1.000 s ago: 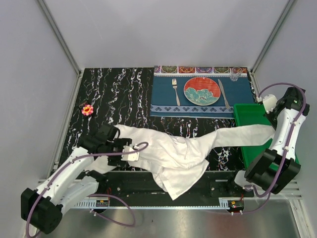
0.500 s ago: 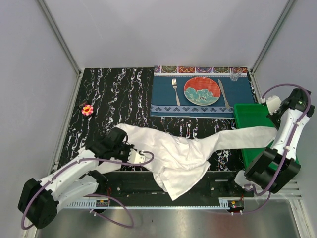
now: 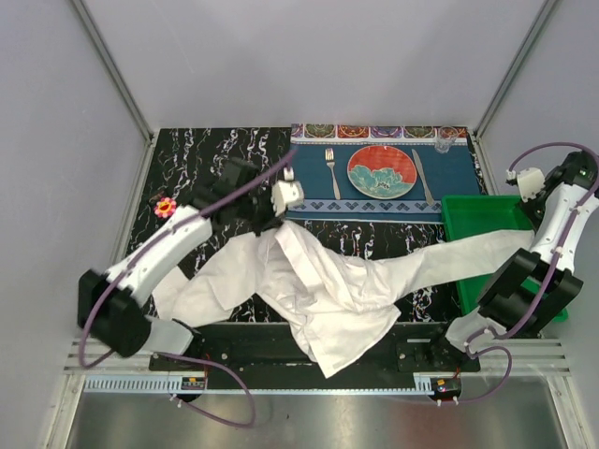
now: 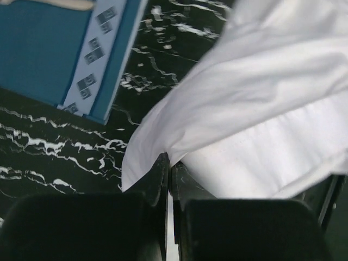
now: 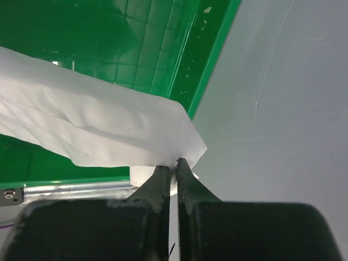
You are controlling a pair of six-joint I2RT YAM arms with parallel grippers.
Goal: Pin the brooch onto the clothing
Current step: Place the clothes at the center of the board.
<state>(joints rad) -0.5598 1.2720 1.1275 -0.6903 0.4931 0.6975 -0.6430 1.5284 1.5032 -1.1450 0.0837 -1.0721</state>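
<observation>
The clothing [image 3: 328, 281], a large white shirt, lies stretched across the black marbled table, with one sleeve reaching over the green bin [image 3: 473, 210]. My left gripper [image 3: 269, 226] is shut on a fold of the shirt [image 4: 261, 98] near the placemat's front-left corner; the wrist view shows its jaws [image 4: 169, 163] pinching fabric. My right gripper [image 5: 175, 163] is shut on the end of the sleeve [image 5: 92, 125] above the bin, close to the right wall. The brooch [image 3: 165, 208], a small pink-red flower with a yellow centre, lies alone at the table's left edge, left of the left arm.
A blue placemat [image 3: 318, 192] at the back holds a red-and-teal plate [image 3: 382, 171], a fork [image 3: 331, 170] and a knife [image 3: 423, 176]. A small clear glass [image 3: 443, 142] stands at its back right corner. Grey walls close in the table on three sides.
My left gripper closed on the shirt and swung from the front left toward the back middle, pulling the fabric up and spreading it. The right arm drew the sleeve further right.
</observation>
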